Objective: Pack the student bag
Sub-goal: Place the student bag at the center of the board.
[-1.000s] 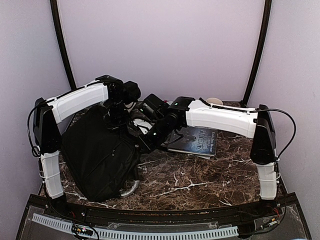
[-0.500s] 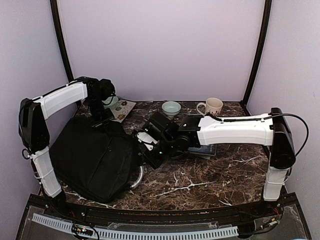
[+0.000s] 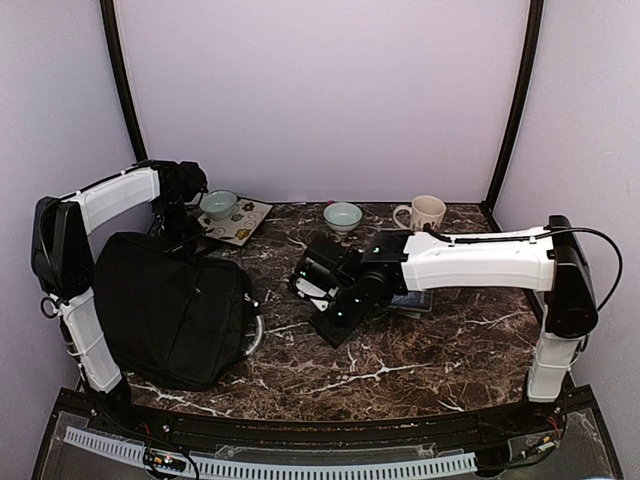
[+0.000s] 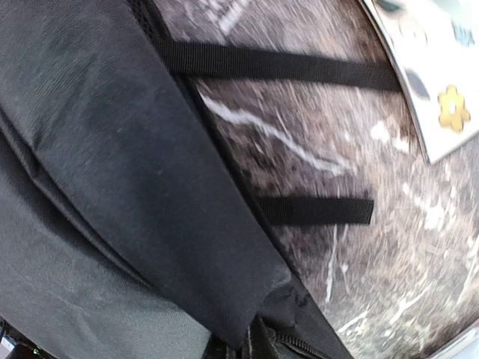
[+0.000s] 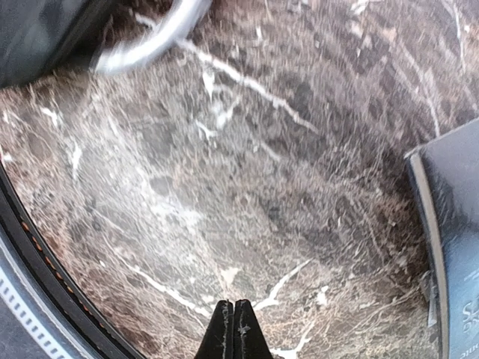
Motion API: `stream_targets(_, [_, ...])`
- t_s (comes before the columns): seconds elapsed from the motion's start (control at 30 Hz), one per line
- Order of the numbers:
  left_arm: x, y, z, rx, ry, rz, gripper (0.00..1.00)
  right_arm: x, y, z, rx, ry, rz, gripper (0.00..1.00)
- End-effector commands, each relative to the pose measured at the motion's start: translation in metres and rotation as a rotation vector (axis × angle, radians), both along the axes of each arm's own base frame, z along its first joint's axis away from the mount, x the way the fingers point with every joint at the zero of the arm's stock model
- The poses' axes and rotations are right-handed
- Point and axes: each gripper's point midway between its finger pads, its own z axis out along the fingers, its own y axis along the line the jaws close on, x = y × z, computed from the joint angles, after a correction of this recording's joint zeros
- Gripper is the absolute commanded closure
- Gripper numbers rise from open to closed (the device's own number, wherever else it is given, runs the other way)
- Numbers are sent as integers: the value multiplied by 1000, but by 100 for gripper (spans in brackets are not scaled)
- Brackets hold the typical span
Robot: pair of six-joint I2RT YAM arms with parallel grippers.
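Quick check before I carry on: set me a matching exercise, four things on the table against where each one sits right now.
Things
1. large black fabric backpack
2. cream ceramic mug
3. dark hardcover book
4. white sheet printed with small pictures

Places
A. back right of the brown marble table
B. partly hidden under the right arm
C. back left, just beyond the backpack's far edge
D. lying flat on the left side, beside the left arm

Pairs: 1-D, 2-A, 3-B, 4-C
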Motion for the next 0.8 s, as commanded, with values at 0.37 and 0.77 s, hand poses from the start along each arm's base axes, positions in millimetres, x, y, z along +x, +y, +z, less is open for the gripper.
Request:
stream_targets(0.37, [-38,-73,-10,-288,-86,-63,100,16,-4,41,307,92,19,67])
stream_targets(0.77, [-50,-80,-6,-274,-133,-229,29,12,-5,29,335,125,1,54])
